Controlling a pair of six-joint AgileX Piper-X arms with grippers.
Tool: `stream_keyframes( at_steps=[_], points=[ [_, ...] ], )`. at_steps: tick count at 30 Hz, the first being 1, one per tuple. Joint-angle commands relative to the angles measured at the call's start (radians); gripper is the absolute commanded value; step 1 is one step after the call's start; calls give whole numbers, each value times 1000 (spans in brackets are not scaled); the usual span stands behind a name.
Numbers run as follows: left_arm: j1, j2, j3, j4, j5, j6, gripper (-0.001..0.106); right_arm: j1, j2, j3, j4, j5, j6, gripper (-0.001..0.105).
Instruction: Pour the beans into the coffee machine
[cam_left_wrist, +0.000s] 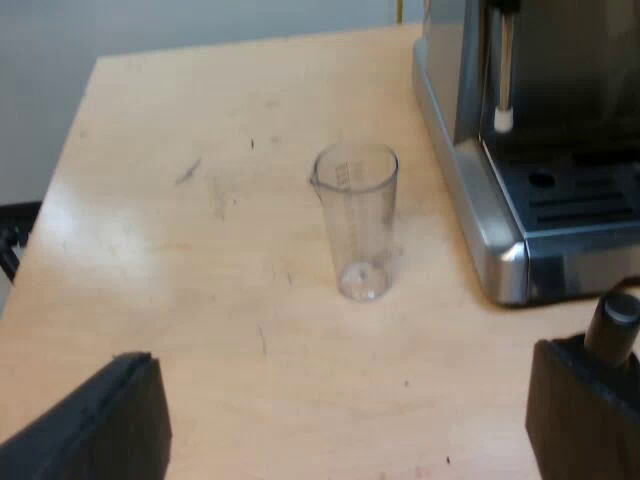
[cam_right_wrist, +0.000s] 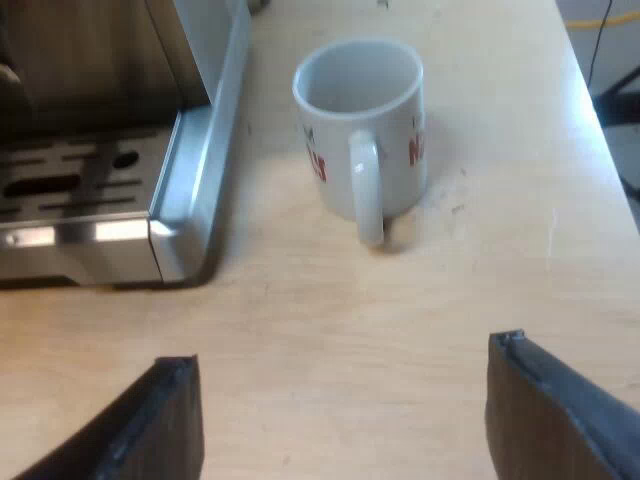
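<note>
Plain lab-like bench: pale wooden table (cam_left_wrist: 200, 260), espresso machine (cam_left_wrist: 470, 190), bare wall (cam_left_wrist: 150, 25).

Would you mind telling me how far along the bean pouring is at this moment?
Done: hard to say; the measuring glass stands upright on the table beside the espresso machine, looking empty. In hand: nothing; the left gripper and right gripper are both open and hold nothing. Left: if nothing has been poured yet, everything, starting with grasping the glass.
</note>
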Motion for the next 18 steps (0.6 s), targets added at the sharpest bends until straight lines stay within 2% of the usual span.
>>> stream_keyframes(
  at_steps=[1, 11, 18],
  points=[
    [0, -38, 8, -14, -4, -9, 75, -4, -47, 11, -5, -7, -4, 62],
    [0, -38, 49, 9, -4, 2, 75, -4, -45, 51, -5, -7, -7, 62],
    [0, -38, 49, 8, -4, 2, 75, -4, -45, 78, 22, -7, -7, 62]
  ],
)
